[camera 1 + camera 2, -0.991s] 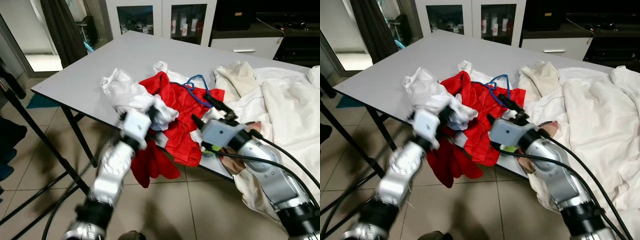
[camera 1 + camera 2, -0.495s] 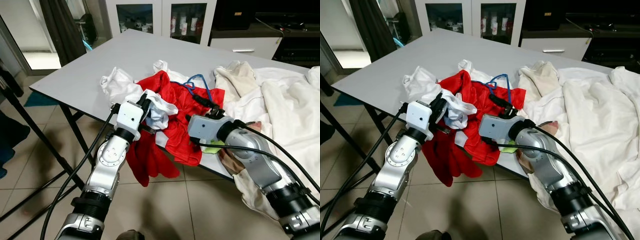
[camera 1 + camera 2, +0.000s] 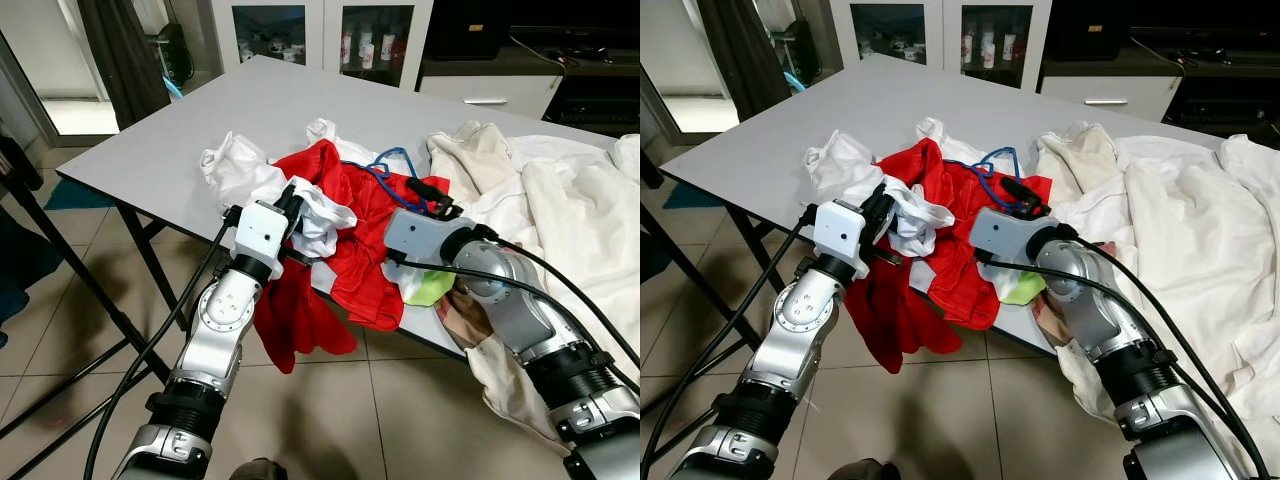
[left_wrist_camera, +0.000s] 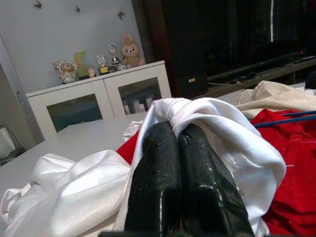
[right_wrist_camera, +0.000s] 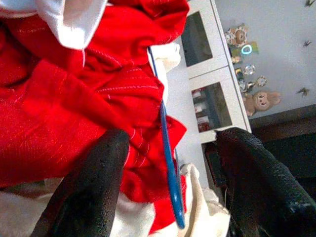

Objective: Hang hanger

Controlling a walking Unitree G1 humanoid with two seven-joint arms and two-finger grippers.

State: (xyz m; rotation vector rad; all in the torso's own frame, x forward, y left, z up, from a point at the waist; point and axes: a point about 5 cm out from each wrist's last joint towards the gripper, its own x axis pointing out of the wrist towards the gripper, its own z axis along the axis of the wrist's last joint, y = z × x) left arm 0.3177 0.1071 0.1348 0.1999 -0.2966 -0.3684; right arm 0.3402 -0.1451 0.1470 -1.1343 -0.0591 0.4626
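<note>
A thin blue hanger [image 3: 386, 168] lies tangled in a red garment [image 3: 350, 225] on the grey table [image 3: 190, 130]. My right gripper [image 3: 432, 197] is open just right of the hanger. In the right wrist view, its two fingers stand on either side of the blue hanger [image 5: 168, 158], apart from it, with the red garment [image 5: 59, 108] below. My left gripper [image 3: 292, 203] is shut on a white garment [image 3: 318, 218] lying over the left of the red one. The white garment [image 4: 222, 123] wraps over the closed fingertips [image 4: 168, 136].
A heap of white and cream laundry [image 3: 560, 200] covers the right of the table. A green cloth [image 3: 432, 290] lies under my right wrist. Part of the red garment hangs off the table's front edge. A black stand's legs [image 3: 60, 260] cross the floor at left. Glass-door cabinets [image 3: 320, 35] stand behind.
My left arm swung up to the white garment a second ago and has held still since. My right gripper has pushed farther over the red garment toward the blue hanger.
</note>
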